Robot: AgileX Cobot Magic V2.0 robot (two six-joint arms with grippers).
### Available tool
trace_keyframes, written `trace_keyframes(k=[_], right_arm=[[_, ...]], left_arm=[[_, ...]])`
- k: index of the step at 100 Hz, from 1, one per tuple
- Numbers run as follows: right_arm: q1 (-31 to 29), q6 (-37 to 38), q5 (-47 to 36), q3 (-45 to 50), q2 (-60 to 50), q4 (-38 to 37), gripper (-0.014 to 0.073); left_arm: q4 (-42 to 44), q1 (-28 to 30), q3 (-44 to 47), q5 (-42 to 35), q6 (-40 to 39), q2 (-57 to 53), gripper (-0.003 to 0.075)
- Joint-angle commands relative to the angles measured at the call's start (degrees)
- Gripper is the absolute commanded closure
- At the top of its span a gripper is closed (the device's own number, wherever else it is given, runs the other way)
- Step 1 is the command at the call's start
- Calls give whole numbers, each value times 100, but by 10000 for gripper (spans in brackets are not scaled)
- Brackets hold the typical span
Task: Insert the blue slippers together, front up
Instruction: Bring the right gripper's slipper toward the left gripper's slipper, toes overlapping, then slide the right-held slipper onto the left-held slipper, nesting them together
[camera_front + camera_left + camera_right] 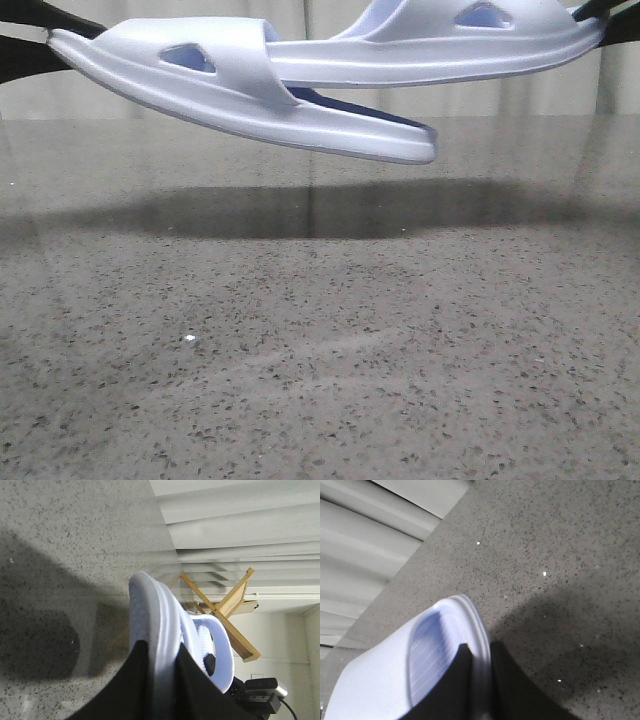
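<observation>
Both pale blue slippers are up in the air over the speckled table; the left slipper (pixel 250 90) tilts down toward the middle, its end overlapping beneath the right slipper (pixel 440 45), straps showing triangular cut-outs

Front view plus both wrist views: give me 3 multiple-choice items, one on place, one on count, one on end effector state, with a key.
1. Where are the slippers?
A. Flat on the table
B. Held up above the table
C. In a box

2. How many slippers show in the front view?
A. One
B. Two
C. Four

3. What is the left end effector doing?
A. Hanging open, holding nothing
B. Shut on a cup
C. Shut on the edge of a slipper

Key: 1 B, a dark shadow lies on the table below them, with a clear gap between. 2 B, the left slipper and the right slipper overlap in the middle. 3 C, the left wrist view shows black fingers on both sides of the pale sole; the right end effector grips its slipper the same way.
</observation>
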Motion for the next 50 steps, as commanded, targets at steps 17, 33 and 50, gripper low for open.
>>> trace_keyframes(k=[17,33,50], right_arm=[[157,-77,-364,-146,-28,50,694],[434,-77,-505,-146,-28,50,694],[550,-77,-538,-146,-26,50,694]], left_arm=[[-528,-63,-143,744,-60,-182,704],[-528,-63,-143,744,-60,-182,704],[-528,-63,-143,757,-60,-182,704]])
